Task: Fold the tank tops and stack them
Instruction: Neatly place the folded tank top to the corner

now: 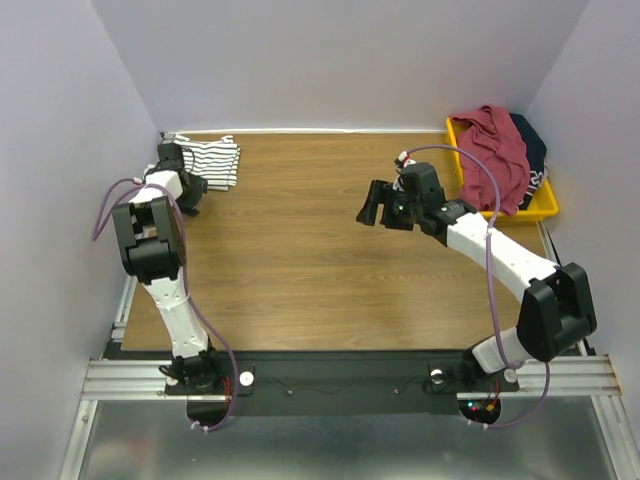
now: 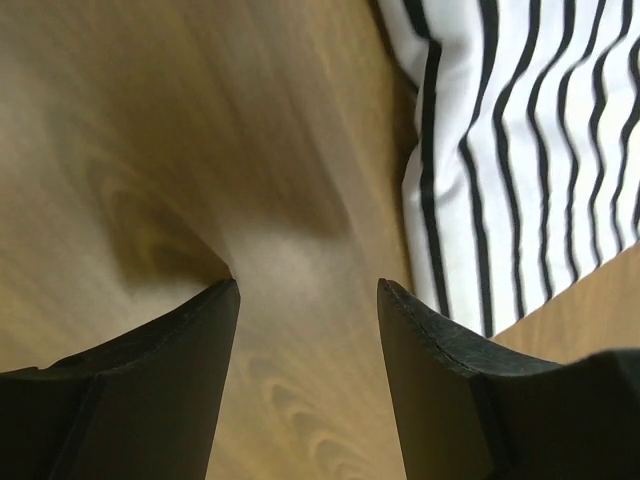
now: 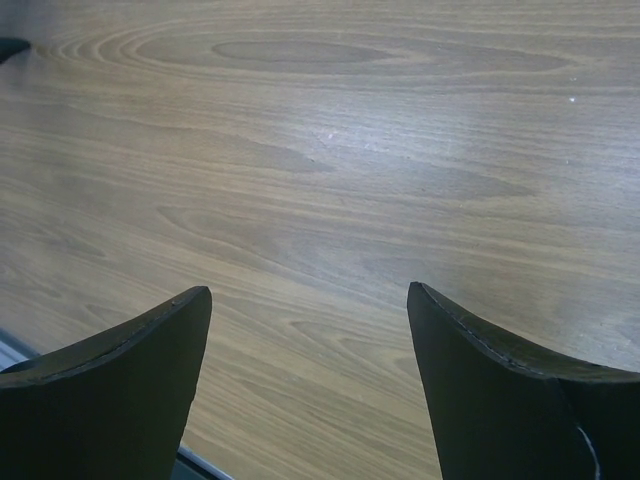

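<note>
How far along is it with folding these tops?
One looks done: the white black-striped cloth tank top lies folded at the far left corner of the wooden table. Nothing is in hand: left claw and right claw are open, empty. Left: the maroon-red top and dark navy top, heaped in the yellow plastic bin.

no text, label, brand or number can be read in any view (the striped tank top [image 1: 212, 160] at ten o'clock bears plain black lines only, no lettering).
</note>
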Controlling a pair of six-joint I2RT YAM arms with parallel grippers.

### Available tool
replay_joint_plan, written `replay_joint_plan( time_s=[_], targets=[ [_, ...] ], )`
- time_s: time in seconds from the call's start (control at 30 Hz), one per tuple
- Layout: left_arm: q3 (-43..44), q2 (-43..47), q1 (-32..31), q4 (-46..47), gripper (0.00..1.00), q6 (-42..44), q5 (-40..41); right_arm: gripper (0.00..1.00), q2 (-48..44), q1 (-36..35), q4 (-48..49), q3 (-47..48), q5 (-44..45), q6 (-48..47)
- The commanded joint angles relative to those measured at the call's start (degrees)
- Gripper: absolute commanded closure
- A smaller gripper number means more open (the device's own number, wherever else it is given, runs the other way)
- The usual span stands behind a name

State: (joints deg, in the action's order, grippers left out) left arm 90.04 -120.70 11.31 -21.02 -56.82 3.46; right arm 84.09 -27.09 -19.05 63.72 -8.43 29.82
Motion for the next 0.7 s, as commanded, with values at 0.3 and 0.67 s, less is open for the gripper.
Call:
replay_joint_plan(
  time_s=[0.3, 0.67],
  targets=[
    [-17.86, 28.48, -17.18, 6.68, 0.31, 13.48, -2.58, 0.12, -3.85, -0.24, 1.21, 0.88, 3.41, 0.76],
    [-20.87, 43.00, -41.27, 6.34, 0.31, 22.61, 3.47, 0.09, -11.22, -0.24, 1.12, -3.07, 8.07, 2.08]
  ],
)
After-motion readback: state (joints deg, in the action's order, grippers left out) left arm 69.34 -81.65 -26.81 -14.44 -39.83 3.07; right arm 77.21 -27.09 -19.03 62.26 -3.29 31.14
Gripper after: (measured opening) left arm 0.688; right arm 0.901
